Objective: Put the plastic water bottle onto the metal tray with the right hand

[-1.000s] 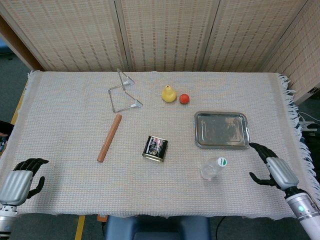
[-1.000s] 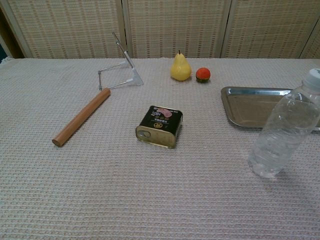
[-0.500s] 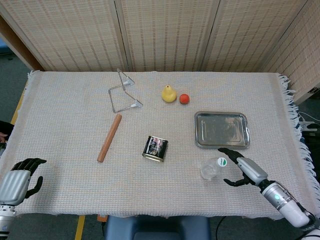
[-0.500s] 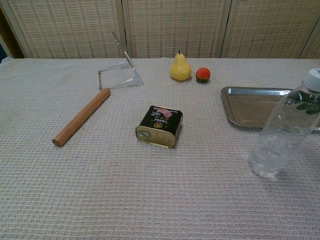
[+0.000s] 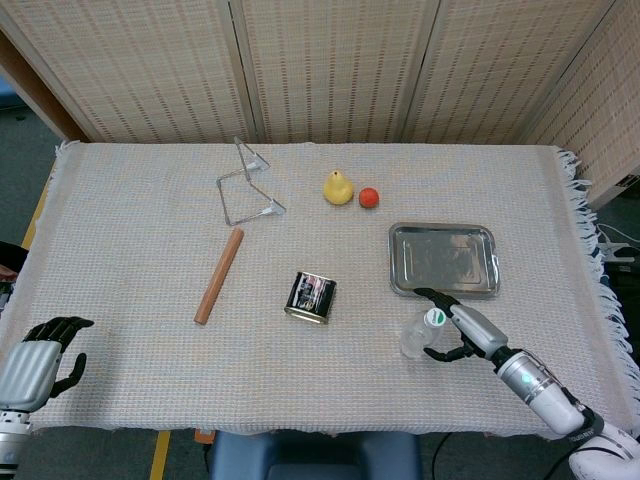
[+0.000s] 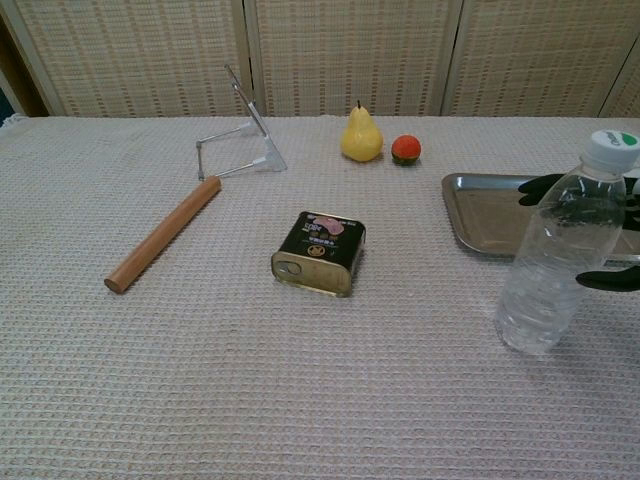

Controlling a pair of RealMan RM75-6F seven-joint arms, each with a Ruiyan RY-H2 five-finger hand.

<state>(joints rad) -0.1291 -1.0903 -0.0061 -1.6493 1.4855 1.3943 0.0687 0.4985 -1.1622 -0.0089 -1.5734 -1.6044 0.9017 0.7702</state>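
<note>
Head view shows the bottle standing on the table just in front of the tray, near the tray's front left corner, not yet on it. A second ago the right hand was well off to the right near the table's edge; half a second ago it was just beside the bottle; now its fingers reach around the bottle from the right, one dark finger curving behind the neck and another coming in front. In the chest view the bottle stands more upright than before, with its cap higher in the frame, which suggests the hand has already nudged or begun to take it. Dark fingertips show on both sides of the clear body there, so the hand looks to be closing on the bottle, though a firm grip cannot be confirmed from either view. This means the reach is done and the grasp is under way; the lift and the short carry back onto the tray remain.

The right forearm comes in low from the near right corner, angled up-left, palm facing the bottle. The left hand rests at the near left edge, fingers open, holding nothing, unchanged from before.
</note>
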